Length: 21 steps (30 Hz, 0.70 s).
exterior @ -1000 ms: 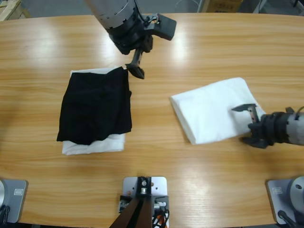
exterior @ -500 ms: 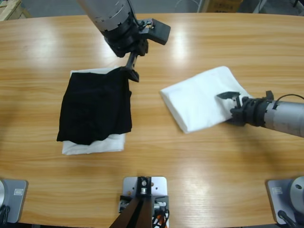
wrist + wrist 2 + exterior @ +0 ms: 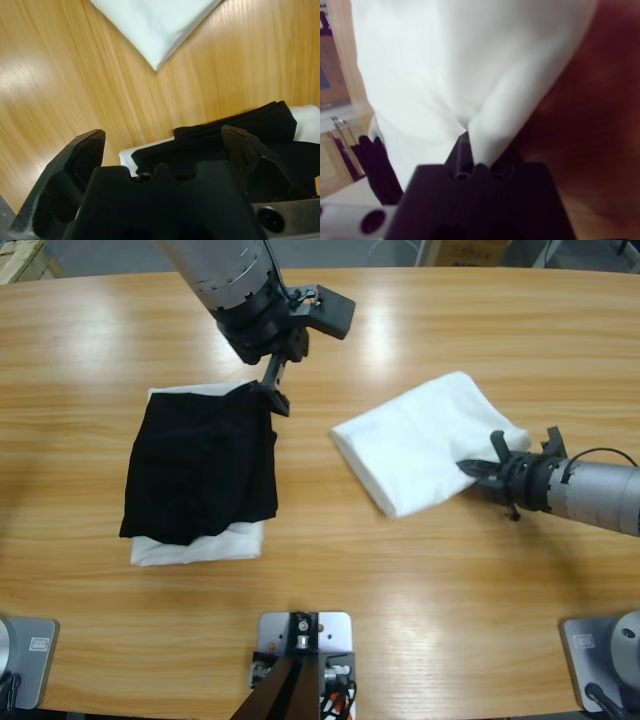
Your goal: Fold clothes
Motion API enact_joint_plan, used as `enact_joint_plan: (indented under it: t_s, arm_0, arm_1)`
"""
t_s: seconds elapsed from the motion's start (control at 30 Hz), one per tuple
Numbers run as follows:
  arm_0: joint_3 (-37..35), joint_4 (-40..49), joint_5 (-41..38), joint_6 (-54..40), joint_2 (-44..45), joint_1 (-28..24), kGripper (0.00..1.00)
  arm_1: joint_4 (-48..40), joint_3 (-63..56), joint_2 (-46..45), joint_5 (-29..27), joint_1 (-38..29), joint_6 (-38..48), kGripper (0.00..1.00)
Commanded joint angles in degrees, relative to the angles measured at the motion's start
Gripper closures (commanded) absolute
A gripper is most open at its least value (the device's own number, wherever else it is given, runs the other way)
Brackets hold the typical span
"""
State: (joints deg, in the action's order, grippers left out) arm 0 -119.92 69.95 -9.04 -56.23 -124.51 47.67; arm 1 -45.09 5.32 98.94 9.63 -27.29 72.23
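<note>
White folded T-shirt (image 3: 420,440) lies on the counter (image 3: 450,590), clamped at its edge by right hand (image 3: 478,468). Left hand (image 3: 272,392) gapes wide over black garment (image 3: 200,465).

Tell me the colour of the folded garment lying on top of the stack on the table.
Plain black, resting on white cloth; the high view shows it best.

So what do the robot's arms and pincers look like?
Both arms are silver-grey metal tubes with black joints. The left arm has rings of small dark dots and a black box beside its wrist. The right arm has a thin black cable looping off it. The left pincer has two chunky black jaws on a black body. The right pincer is black too.
</note>
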Motion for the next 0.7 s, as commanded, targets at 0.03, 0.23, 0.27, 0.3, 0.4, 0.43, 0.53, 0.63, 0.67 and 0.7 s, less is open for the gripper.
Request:
enact_joint_plan:
  t_s: [0.03, 0.23, 0.27, 0.3, 0.4, 0.43, 0.53, 0.63, 0.67, 0.7]
  arm_0:
    - [2.02, 2.39, -0.77, 5.17, -4.13, -0.72, 0.097]
    - [-1.23, 2.83, -1.95, 35.51, -6.54, -0.30, 0.096]
    - [-2.35, 2.83, -3.01, 42.65, -7.38, -0.30, 0.096]
    - [-3.74, 2.84, -4.41, 50.03, -8.38, -0.25, 0.095]
    - [-8.40, 2.84, -15.87, 68.52, -11.62, -0.30, 0.097]
    - [-9.60, 2.76, -20.34, 72.25, -12.90, -0.28, 0.104]
    - [-10.62, -1.15, -27.21, 79.44, -15.70, 1.74, 0.213]
    - [-9.60, -5.91, -27.79, 85.38, -18.49, 3.35, 0.230]
    - [-8.24, -8.93, -27.67, 86.98, -18.69, 3.69, 0.230]
    - [-6.41, -12.48, -27.11, 89.00, -18.26, 3.83, 0.228]
  arm_1:
    - [46.42, 16.60, -9.56, 1.35, 6.48, -19.43, 1.000]
    - [75.53, 39.89, -1.58, -0.93, 12.51, -44.83, 1.000]
    - [76.32, 40.91, -1.51, -1.02, 12.84, -46.73, 1.000]
    - [76.71, 41.42, -1.47, -0.93, 12.88, -47.78, 1.000]
    - [76.64, 41.58, -1.16, -0.12, 12.88, -49.42, 1.000]
    - [76.59, 41.53, -1.12, 0.05, 12.88, -49.73, 1.000]
    - [76.41, 41.53, -1.70, -0.05, 12.88, -50.60, 1.000]
    - [76.46, 41.53, -2.61, -0.14, 12.88, -50.79, 1.000]
    - [76.48, 41.53, -3.14, -0.23, 12.88, -50.82, 1.000]
    - [76.55, 41.51, -3.51, -0.23, 12.88, -50.88, 1.000]
